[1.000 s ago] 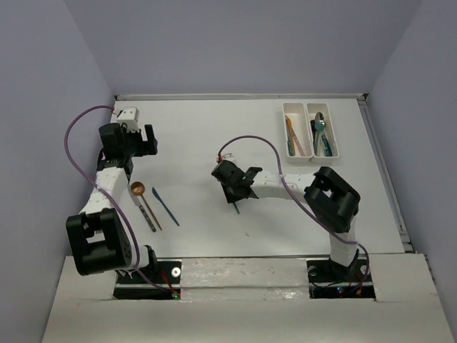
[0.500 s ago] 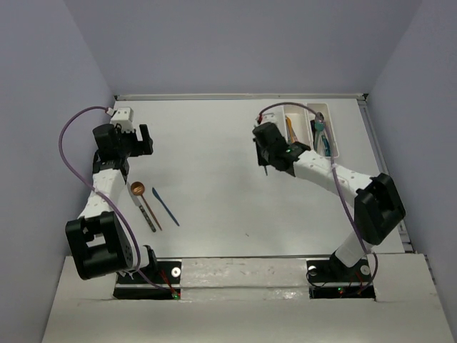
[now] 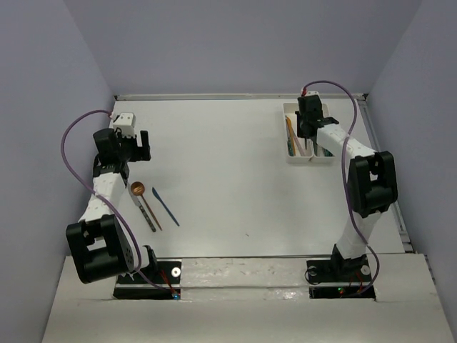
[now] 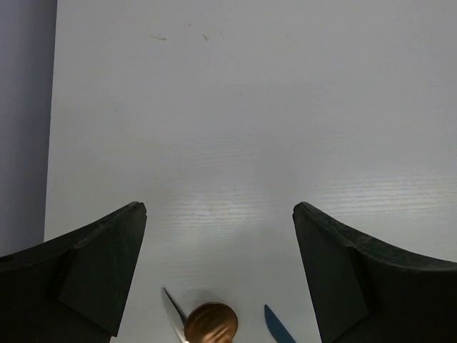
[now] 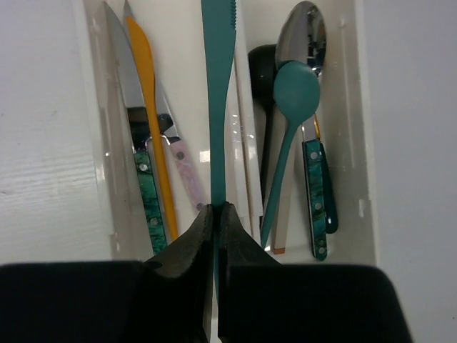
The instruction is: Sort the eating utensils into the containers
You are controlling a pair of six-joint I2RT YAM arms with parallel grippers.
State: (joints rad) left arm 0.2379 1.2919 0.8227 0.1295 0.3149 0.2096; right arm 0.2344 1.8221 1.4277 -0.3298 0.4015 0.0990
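My right gripper (image 3: 308, 130) hangs over the two joined white trays (image 3: 286, 136) at the back right. In the right wrist view it (image 5: 216, 207) is shut on a teal knife (image 5: 216, 86), blade pointing away, above the left tray, just left of the wall between the trays. The left tray (image 5: 89, 143) holds an orange knife (image 5: 151, 107), a green-handled knife and a pink-handled knife. The right tray holds a teal spoon (image 5: 293, 93), a silver spoon (image 5: 303, 36) and a black spoon. My left gripper (image 3: 141, 146) is open and empty (image 4: 218, 207), above a copper spoon (image 3: 137, 189), a blue knife (image 3: 165, 206) and a silver knife (image 3: 146, 212).
In the left wrist view the copper spoon's bowl (image 4: 211, 323), the blue knife's tip (image 4: 278, 329) and the silver blade's tip (image 4: 173, 306) lie just below my open fingers. The left wall stands close beside the left arm. The table's right edge runs just past the trays.
My right arm has swung from the middle of the table to the back right, carrying the teal knife over the trays. My left gripper has shifted slightly to the left.
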